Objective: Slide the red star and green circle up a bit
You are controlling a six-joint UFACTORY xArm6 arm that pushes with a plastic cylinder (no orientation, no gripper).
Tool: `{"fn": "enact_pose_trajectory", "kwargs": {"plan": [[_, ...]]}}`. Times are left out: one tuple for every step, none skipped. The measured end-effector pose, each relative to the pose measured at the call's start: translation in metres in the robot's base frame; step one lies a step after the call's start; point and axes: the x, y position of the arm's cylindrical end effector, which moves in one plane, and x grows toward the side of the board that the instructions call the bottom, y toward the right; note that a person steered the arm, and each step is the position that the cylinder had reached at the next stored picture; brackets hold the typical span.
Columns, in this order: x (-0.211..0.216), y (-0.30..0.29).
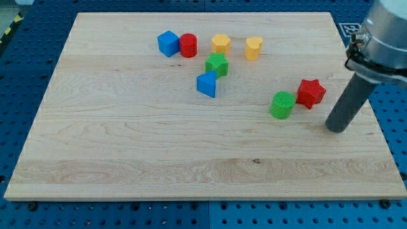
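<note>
The red star [310, 93] lies at the view's right on the wooden board [127, 152]. The green circle [282, 105] sits just left of and slightly below the star, nearly touching it. My tip [336, 127] is on the board to the right of and below both, a short gap from the red star and touching neither block.
Near the view's top stand a blue cube [168, 43], a red cylinder [188, 46], a yellow hexagon [220, 44] and another yellow block [254, 48]. A green star [217, 64] and a blue block [206, 84] lie below them. The board's right edge is near my tip.
</note>
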Motion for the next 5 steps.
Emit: {"fn": "enact_pose_trajectory", "kwargs": {"plan": [[-0.021, 0.008], [-0.02, -0.004], [-0.02, -0.031], [-0.02, -0.05], [-0.02, -0.057]]}}
